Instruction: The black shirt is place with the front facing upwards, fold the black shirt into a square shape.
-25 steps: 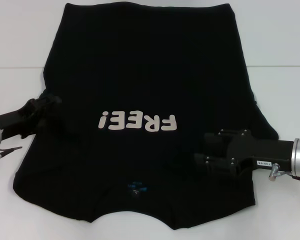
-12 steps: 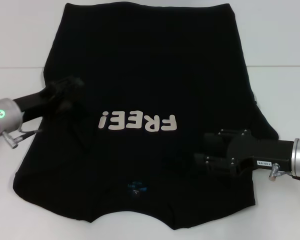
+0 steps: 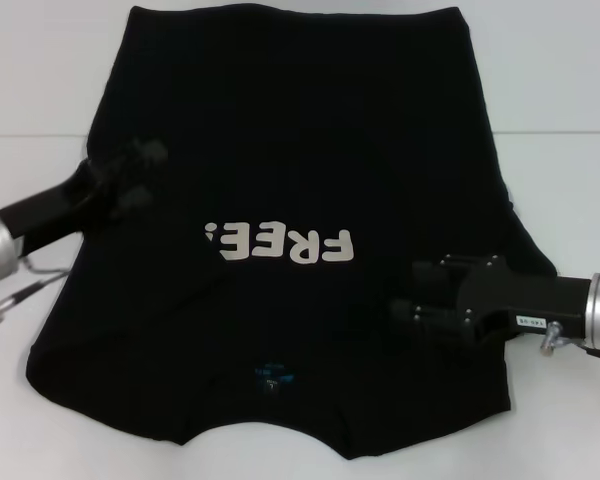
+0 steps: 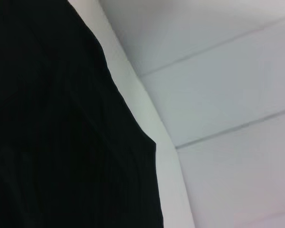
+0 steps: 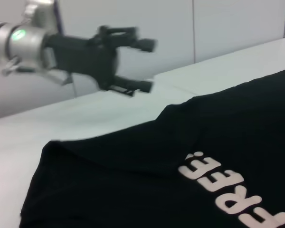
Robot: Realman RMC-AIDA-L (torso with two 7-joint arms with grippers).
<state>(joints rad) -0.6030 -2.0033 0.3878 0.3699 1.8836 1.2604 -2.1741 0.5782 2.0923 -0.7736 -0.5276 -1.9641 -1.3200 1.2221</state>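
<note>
The black shirt point(image 3: 300, 120) lies front up on the white table, its white "FREE!" lettering point(image 3: 290, 243) facing me and its blue neck label point(image 3: 273, 376) near the front edge. A fold of cloth on the left overlaps the "!". My left gripper point(image 3: 150, 175) hovers over the shirt's left side. In the right wrist view the left gripper point(image 5: 146, 65) is open and holds nothing, raised above the shirt point(image 5: 180, 142). My right gripper point(image 3: 405, 305) sits low over the shirt's right shoulder area, black against black cloth. The left wrist view shows black cloth point(image 4: 47, 118), table and pale wall panels.
The white table point(image 3: 560, 80) surrounds the shirt, with bare surface to the left, right and far side. Pale wall panels point(image 5: 228, 23) stand behind the table in the right wrist view.
The left gripper drew cloth inward from the shirt's left edge; a fold now covers the "!". The right gripper shifted slightly to the right.
</note>
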